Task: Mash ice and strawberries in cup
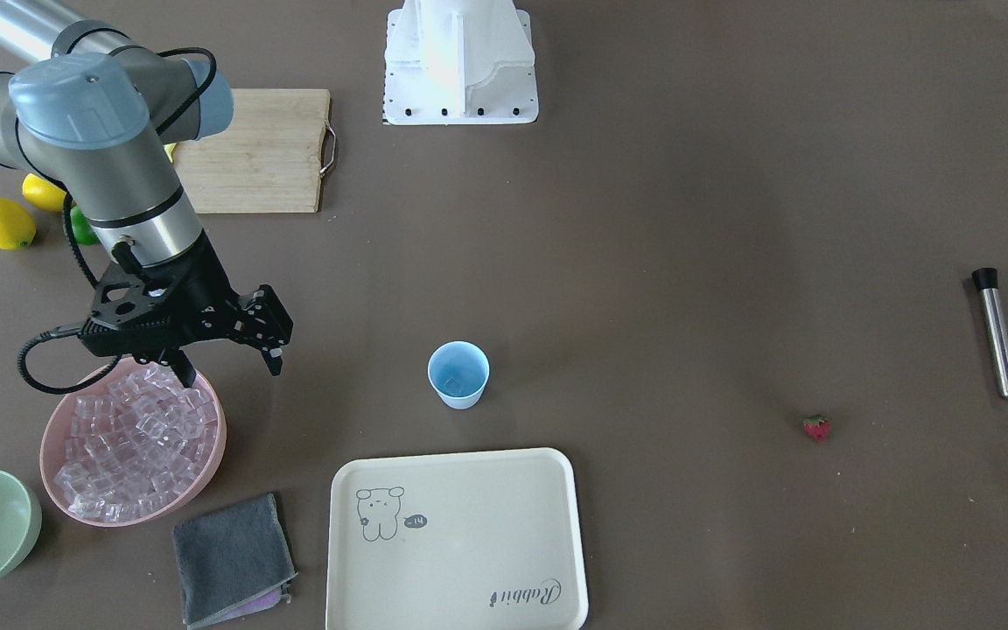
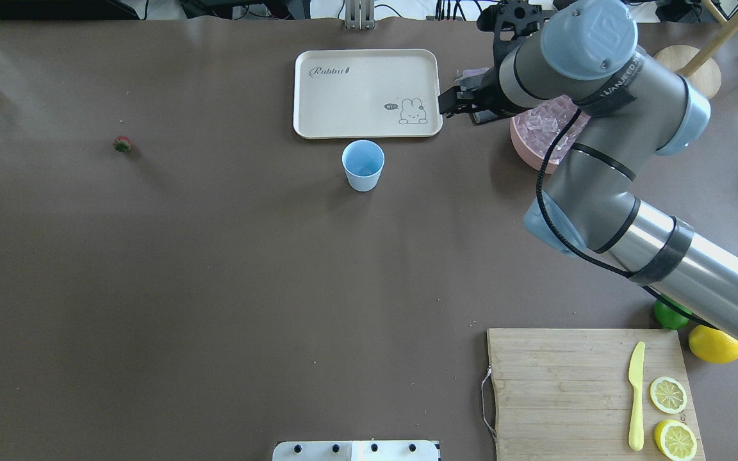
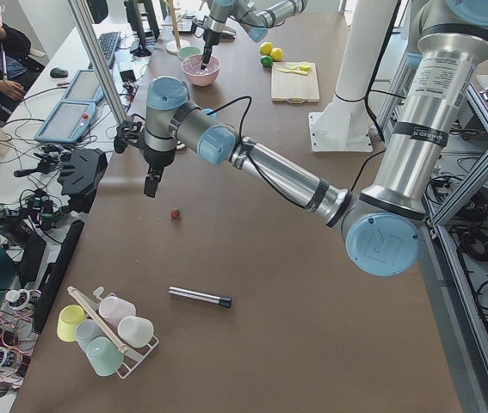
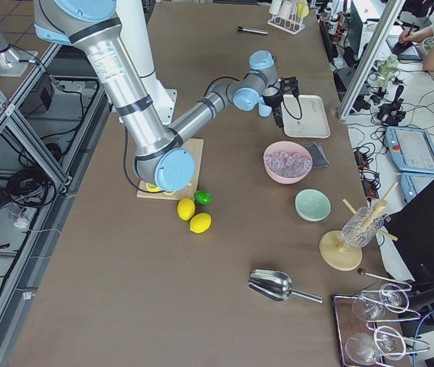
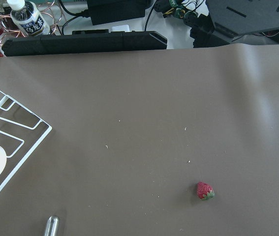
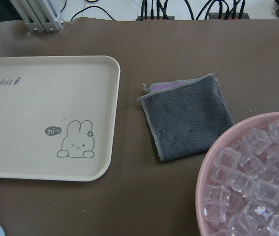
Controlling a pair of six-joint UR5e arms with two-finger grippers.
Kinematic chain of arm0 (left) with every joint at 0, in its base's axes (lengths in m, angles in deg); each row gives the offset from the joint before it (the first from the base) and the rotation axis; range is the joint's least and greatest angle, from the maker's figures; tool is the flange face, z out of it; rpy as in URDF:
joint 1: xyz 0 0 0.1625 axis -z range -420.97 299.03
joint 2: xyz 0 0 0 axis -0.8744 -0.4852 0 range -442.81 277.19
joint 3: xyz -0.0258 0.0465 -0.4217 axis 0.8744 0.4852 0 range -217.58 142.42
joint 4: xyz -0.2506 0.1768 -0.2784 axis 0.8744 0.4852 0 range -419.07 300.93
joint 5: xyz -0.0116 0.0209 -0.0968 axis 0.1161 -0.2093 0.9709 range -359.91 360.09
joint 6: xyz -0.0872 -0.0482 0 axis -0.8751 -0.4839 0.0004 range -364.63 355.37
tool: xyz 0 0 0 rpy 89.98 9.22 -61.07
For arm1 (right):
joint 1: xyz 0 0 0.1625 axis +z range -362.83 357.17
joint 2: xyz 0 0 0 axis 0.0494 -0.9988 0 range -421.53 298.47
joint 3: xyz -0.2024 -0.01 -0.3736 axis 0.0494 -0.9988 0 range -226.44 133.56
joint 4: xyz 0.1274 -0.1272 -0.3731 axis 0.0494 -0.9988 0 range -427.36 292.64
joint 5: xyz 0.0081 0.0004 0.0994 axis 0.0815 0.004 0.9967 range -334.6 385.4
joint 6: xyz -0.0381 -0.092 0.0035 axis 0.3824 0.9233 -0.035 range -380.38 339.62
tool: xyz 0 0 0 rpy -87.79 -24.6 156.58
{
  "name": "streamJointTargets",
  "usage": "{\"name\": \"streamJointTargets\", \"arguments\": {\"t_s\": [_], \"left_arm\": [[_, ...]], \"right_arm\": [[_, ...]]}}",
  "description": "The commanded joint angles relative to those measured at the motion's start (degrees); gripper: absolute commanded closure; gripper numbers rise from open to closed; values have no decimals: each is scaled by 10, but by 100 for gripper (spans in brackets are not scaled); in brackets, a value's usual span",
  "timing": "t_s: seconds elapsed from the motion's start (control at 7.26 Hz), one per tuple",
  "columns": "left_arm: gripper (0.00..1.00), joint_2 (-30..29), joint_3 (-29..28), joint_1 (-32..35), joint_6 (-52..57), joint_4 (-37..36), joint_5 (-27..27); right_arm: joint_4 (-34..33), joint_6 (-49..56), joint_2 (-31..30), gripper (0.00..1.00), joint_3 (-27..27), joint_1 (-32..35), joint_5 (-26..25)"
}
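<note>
One strawberry (image 1: pixel 815 427) lying well apart from cup (image 1: pixel 458 374). Right gripper (image 1: pixel 233 374) wide open, empty, at rim of ice (image 1: pixel 132 446) bowl (image 1: pixel 123 522). Left gripper (image 3: pixel 151 185): opening cannot be told.

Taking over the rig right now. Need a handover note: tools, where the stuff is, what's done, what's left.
Right tool: open, nothing between its fingers, hovering at the cup-side edge of the pink bowl.
Left tool: above the strawberry; open or shut cannot be told.
Ice: piled in the pink bowl.
Cup: upright mid-table beside the tray; it may hold one clear cube, hard to tell.
Strawberry: on the table, far toward the robot's left. A metal rod lies further out.
Done: one cube at most.
Left: ice and strawberry into the cup, then mash.
</note>
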Motion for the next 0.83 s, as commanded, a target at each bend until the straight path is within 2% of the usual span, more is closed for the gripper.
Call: {"name": "streamJointTargets", "arguments": {"t_s": [0.0, 0.28, 0.55, 0.69], "left_arm": [[2, 1, 23, 1, -2, -1, 0], [2, -3, 19, 0, -1, 0, 0], [2, -5, 21, 0, -1, 0, 0], [2, -4, 23, 0, -2, 0, 0]], "right_arm": [[-2, -38, -59, 0, 12, 26, 0], [1, -118, -57, 0, -18, 25, -2], [3, -132, -56, 1, -46, 25, -8], [6, -145, -39, 6, -78, 24, -13]]}}
